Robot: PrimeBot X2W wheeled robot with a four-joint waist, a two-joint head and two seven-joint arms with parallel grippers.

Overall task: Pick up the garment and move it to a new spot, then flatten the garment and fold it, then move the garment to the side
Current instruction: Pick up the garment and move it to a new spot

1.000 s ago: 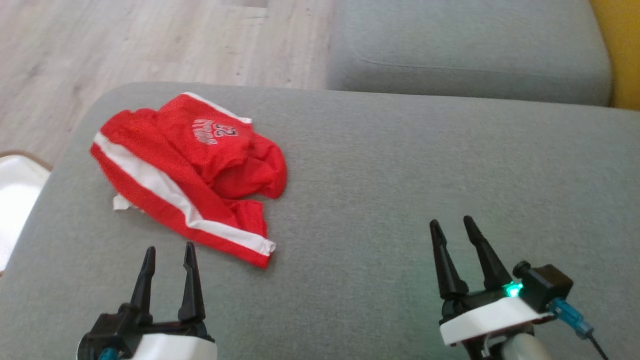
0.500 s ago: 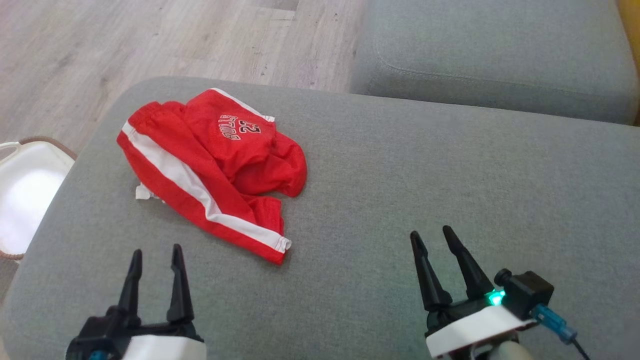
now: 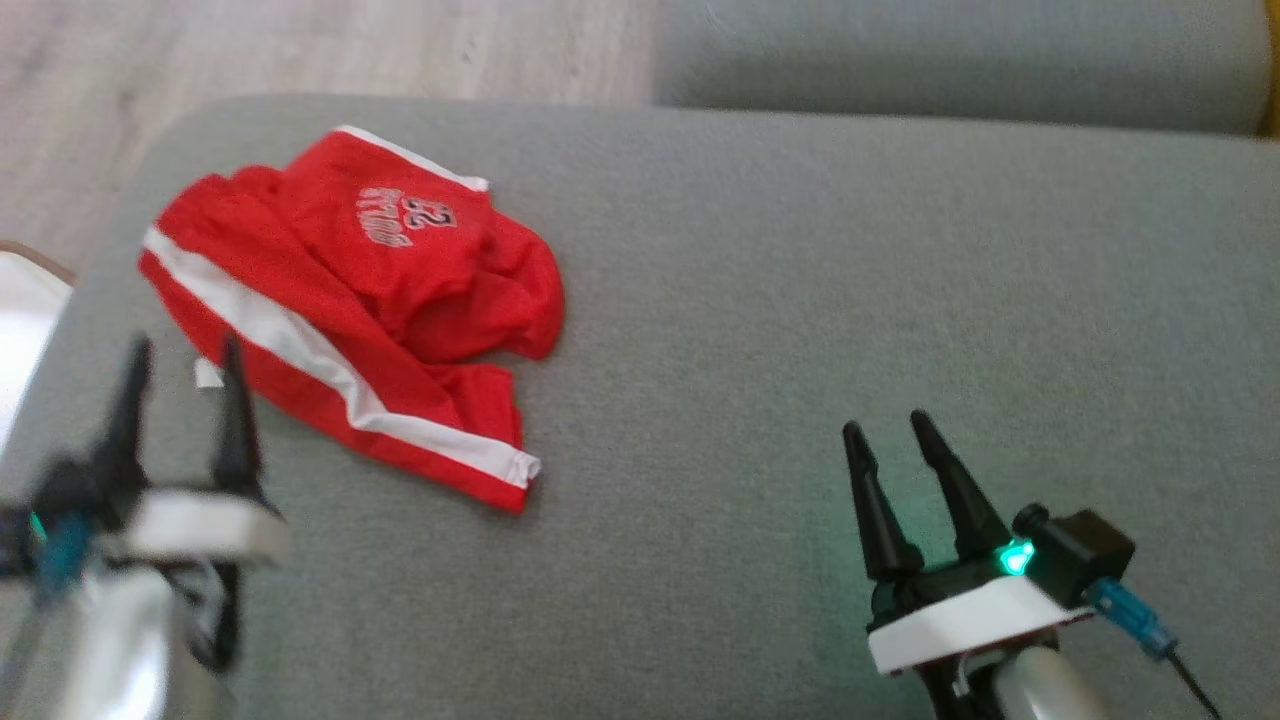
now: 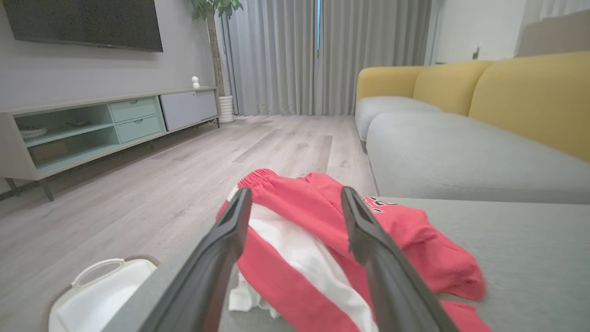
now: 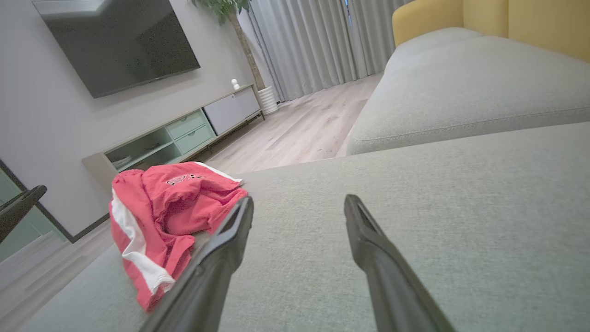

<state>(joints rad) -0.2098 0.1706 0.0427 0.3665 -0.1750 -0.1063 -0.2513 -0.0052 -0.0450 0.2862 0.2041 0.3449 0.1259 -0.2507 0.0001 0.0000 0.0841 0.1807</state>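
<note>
My left gripper point(image 3: 186, 348), spread and empty like my right gripper point(image 3: 886, 425), has the red shorts point(image 3: 340, 300) at 1 o'clock; a shallow pinch could snag one layer and slip.

We list our left gripper point(image 3: 183, 352) at the lower left of the head view: blurred, two dark fingers point(image 3: 238, 410) parted, pointing up. Our right gripper point(image 3: 887, 425) at the lower right: fingers parted alike, tilted slightly left, green light point(image 3: 1017, 557) lit at its wrist.
</note>
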